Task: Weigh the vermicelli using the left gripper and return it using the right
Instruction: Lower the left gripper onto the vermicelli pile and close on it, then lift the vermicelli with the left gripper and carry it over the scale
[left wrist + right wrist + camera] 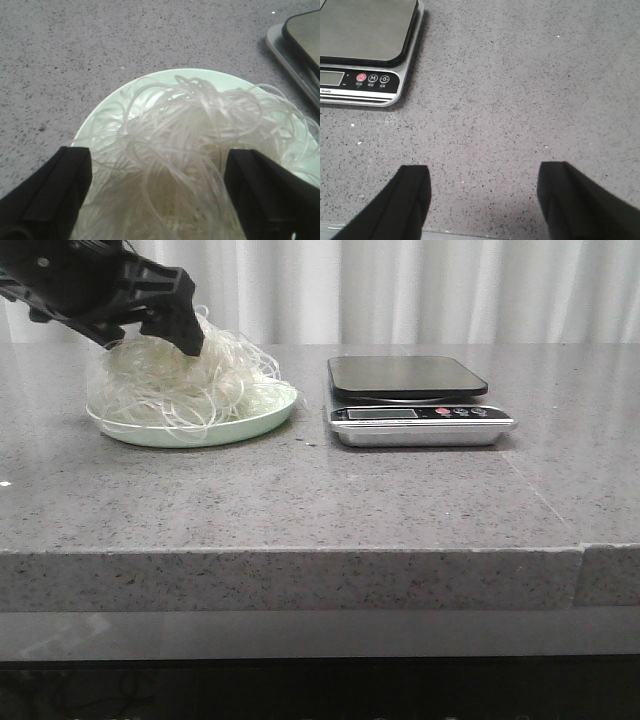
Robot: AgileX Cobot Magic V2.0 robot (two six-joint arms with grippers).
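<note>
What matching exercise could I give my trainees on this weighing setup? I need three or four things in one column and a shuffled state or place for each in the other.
Things:
1. vermicelli
2. kitchen scale
3. left gripper
4. right gripper

States or places:
A. open above bare stone counter
B. platform bare, nothing on it
C. heaped on the pale green plate
D. open, fingers on either side of the noodle heap

Pairs: 1-C, 2-B, 3-D, 4-A

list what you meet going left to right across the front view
pale green plate heaped with vermicelli, the left gripper down in the strands → bare grey countertop → kitchen scale
</note>
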